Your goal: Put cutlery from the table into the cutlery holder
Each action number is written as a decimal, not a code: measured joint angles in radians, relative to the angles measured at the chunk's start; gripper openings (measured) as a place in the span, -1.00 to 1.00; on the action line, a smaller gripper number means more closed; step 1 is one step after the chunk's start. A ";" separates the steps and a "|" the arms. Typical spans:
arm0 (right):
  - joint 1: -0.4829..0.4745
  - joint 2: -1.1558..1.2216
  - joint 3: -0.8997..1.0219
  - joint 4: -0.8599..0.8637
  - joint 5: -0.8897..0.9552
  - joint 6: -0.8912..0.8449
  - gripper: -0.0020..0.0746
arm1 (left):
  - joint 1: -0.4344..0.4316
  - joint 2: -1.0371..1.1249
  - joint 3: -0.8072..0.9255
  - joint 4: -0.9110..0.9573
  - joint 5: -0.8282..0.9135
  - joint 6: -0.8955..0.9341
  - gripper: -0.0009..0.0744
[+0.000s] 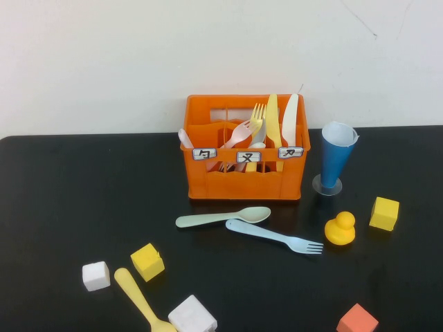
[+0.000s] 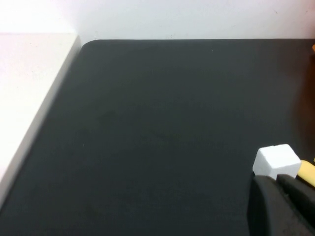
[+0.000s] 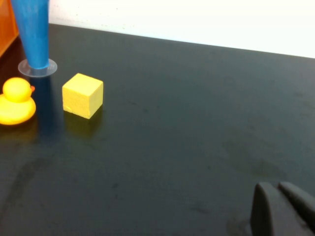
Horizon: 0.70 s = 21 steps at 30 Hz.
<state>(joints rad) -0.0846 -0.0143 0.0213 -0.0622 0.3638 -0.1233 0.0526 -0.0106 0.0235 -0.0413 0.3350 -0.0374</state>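
Black table (image 1: pixel 69 207) | orange cutlery holder (image 1: pixel 242 180), white labels | left hand (image 2: pixel 280 206), right hand (image 3: pixel 283 211) low

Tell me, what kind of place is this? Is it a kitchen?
Probably not a kitchen; more likely a robot practice table. A bare black table by a plain white wall holds an orange cutlery holder, toy blocks and a rubber duck. The left gripper and right gripper wait low over it.

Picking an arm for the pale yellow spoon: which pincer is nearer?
Left. The left pincer sits by the white cube next to the pale yellow spoon. The right pincer is over bare table to the right of the yellow cube.
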 joint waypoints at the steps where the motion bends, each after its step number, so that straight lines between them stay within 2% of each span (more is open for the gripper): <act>1: 0.000 0.000 0.000 0.000 0.000 0.000 -0.96 | 0.000 0.000 0.000 0.000 0.000 0.000 -0.98; 4: 0.000 0.000 0.000 0.000 0.000 0.000 -0.96 | 0.000 0.000 0.000 -0.082 -0.020 -0.039 -0.98; 9: 0.000 0.000 0.000 0.000 0.000 0.000 -0.96 | 0.000 0.000 0.007 -0.563 -0.156 -0.223 -0.98; 11: 0.000 0.000 0.000 0.000 0.000 0.000 -0.96 | 0.000 0.000 0.007 -0.663 -0.204 -0.230 -0.98; 17: 0.000 0.000 0.000 0.000 0.000 0.000 -0.96 | 0.000 0.000 0.007 -0.810 -0.313 -0.217 -0.98; 19: 0.000 0.000 0.000 0.000 0.000 0.000 -0.96 | -0.004 0.000 -0.002 -0.779 -0.280 -0.154 -0.98; 21: 0.000 0.000 0.000 0.000 0.000 0.000 -0.96 | -0.014 0.000 -0.065 -0.722 -0.162 -0.062 -0.98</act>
<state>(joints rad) -0.0846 -0.0143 0.0213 -0.0622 0.3638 -0.1233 0.0389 -0.0106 -0.0414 -0.7630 0.1728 -0.0999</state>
